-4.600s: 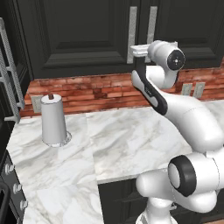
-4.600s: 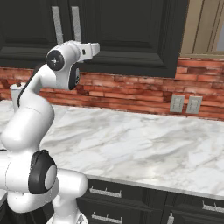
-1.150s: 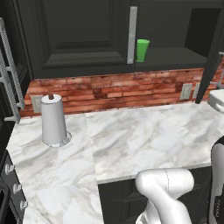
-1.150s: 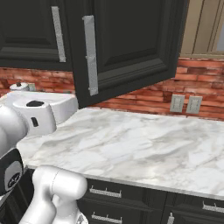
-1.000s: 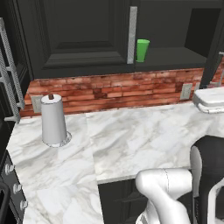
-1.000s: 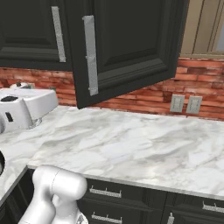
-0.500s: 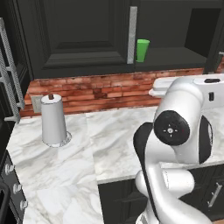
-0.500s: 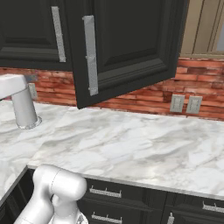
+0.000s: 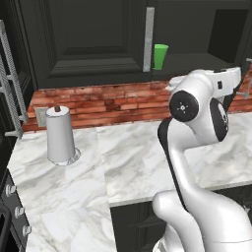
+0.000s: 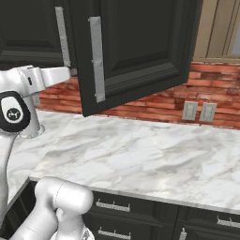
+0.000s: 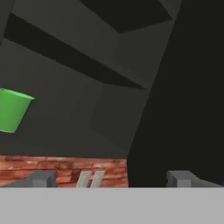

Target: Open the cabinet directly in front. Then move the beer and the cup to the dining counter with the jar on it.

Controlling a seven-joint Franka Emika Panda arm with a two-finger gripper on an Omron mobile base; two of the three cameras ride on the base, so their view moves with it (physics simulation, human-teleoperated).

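Reaching: two-finger gripper (image 11: 111, 178), jaws wide, holding nothing, aimed into black upper wall cabinet (image 10: 140, 51), right door swung open for access.
Cup: small bright green plastic tumbler (image 11: 13, 109) up-left of gripper, on shelf.
Beer: can't tell where.

A kitchen. Black wall cabinet (image 9: 98, 44) up high with a long silver handle (image 9: 149, 39). Red brick wall (image 9: 108, 101) behind a white marble worktop (image 9: 128, 162). Paper towel roll (image 9: 60, 135) standing there. Stove knobs (image 9: 15, 211) at the side. Wall sockets (image 10: 199, 111) and drawers (image 10: 140, 211) below.
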